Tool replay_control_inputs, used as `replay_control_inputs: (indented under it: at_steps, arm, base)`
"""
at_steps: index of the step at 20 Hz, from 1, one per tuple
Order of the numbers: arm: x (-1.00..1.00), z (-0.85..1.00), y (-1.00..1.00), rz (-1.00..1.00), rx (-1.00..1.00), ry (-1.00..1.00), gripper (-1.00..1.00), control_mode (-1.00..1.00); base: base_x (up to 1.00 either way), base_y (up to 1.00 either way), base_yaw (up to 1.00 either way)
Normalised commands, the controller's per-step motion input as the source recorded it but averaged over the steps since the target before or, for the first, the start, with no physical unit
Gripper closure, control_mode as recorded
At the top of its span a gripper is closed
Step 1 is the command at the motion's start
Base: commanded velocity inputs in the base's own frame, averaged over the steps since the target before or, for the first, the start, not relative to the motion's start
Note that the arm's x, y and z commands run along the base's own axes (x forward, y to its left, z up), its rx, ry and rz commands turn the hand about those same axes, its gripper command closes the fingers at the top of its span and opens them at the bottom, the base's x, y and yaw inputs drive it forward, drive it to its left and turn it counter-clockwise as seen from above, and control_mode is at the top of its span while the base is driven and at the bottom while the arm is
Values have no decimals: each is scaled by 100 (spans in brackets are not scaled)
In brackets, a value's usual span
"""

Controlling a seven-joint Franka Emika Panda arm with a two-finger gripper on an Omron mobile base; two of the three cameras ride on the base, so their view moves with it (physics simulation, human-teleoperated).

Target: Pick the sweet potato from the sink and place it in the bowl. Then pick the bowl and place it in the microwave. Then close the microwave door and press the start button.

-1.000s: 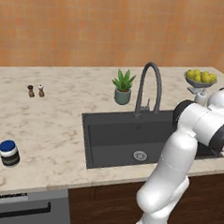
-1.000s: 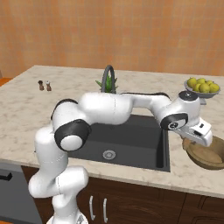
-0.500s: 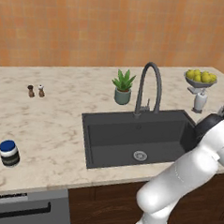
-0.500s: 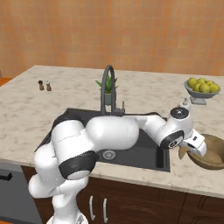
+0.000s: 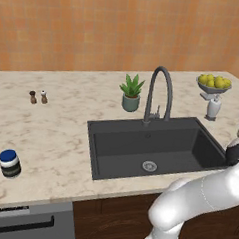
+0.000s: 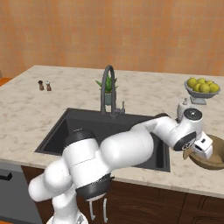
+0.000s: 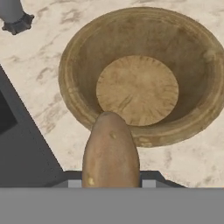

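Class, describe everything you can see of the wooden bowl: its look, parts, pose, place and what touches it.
The bowl is round, tan-brown and wood-like, with a thick rim, sloping walls and a flat, paler, grained base. It stands upright and empty on the marbled counter, right of the sink. The sweet potato, held in the claw, hangs over its near rim, whether touching is unclear.

The arm reaches far right, its gripper (image 6: 192, 151) tilted down, jaws partly closed.
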Motion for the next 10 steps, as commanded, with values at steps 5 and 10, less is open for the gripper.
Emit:
replay_control_inputs:
  at_steps: [5,10]
  arm:
    - [47,0,-33,0,6,4,100,-100]
    - [56,-7,-37,0,4,3,100,-100]
  base:
    - [0,0,0]
    - [0,0,0]
